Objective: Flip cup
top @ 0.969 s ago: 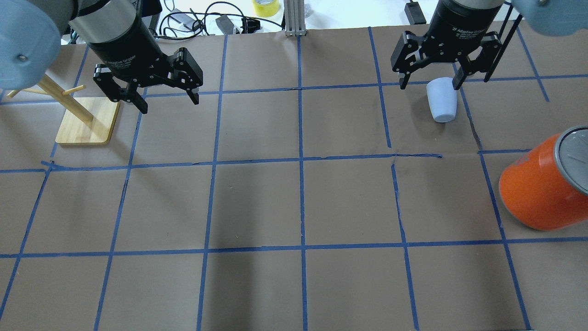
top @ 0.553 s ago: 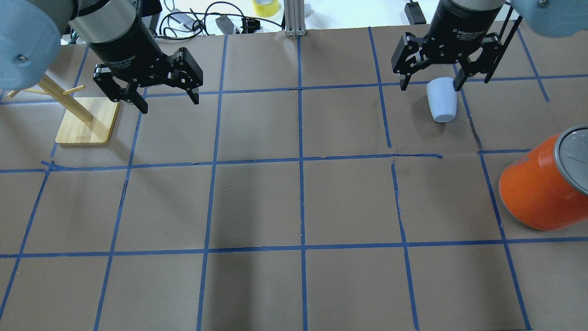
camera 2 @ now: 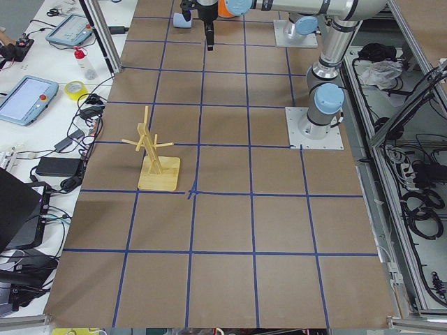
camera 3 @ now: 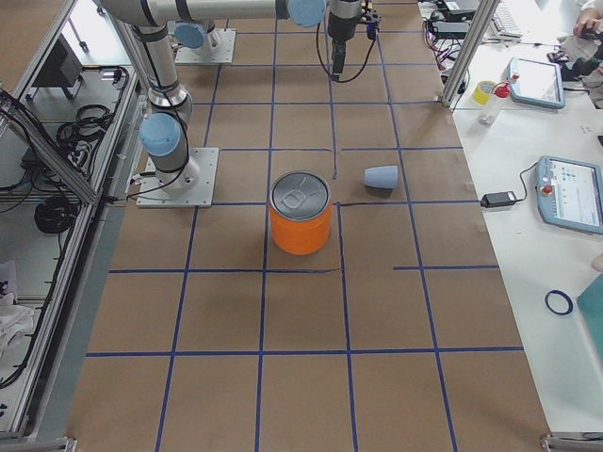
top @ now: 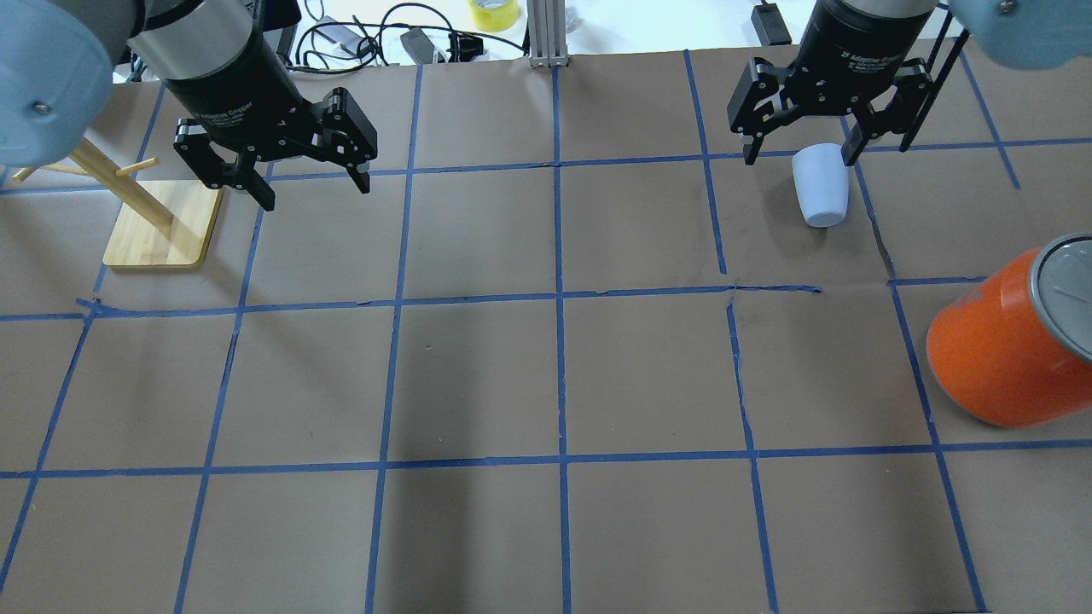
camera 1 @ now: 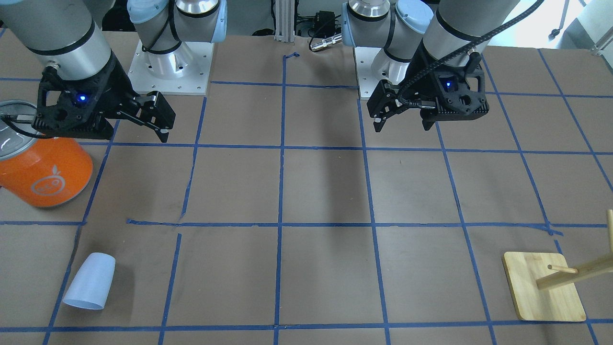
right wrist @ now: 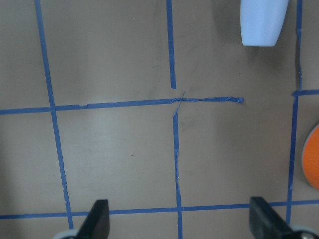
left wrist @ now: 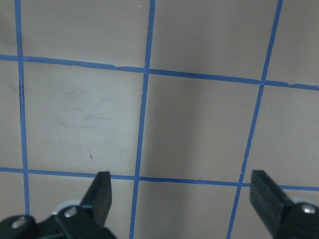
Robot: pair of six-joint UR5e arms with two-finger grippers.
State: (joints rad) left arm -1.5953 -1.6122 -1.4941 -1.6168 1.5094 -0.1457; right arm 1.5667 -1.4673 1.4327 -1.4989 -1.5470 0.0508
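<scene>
The pale lavender-blue cup (top: 821,188) lies on its side on the brown paper at the far right of the table. It also shows in the front view (camera 1: 90,281), the right side view (camera 3: 382,177) and at the top edge of the right wrist view (right wrist: 261,22). My right gripper (top: 798,159) is open and empty. It hangs high above the table, on the robot's side of the cup, and its fingertips (right wrist: 99,209) are clear of it. My left gripper (top: 316,196) is open and empty over bare paper at the far left, as the left wrist view (left wrist: 180,181) shows.
A large orange can with a metal lid (top: 998,358) stands at the right edge, nearer the robot than the cup. A wooden peg stand on a square base (top: 162,226) sits at the far left beside the left gripper. Cables and a tape roll (top: 493,13) lie beyond the table.
The right gripper has shifted very slightly. The cup, the can and the left arm have not moved.
</scene>
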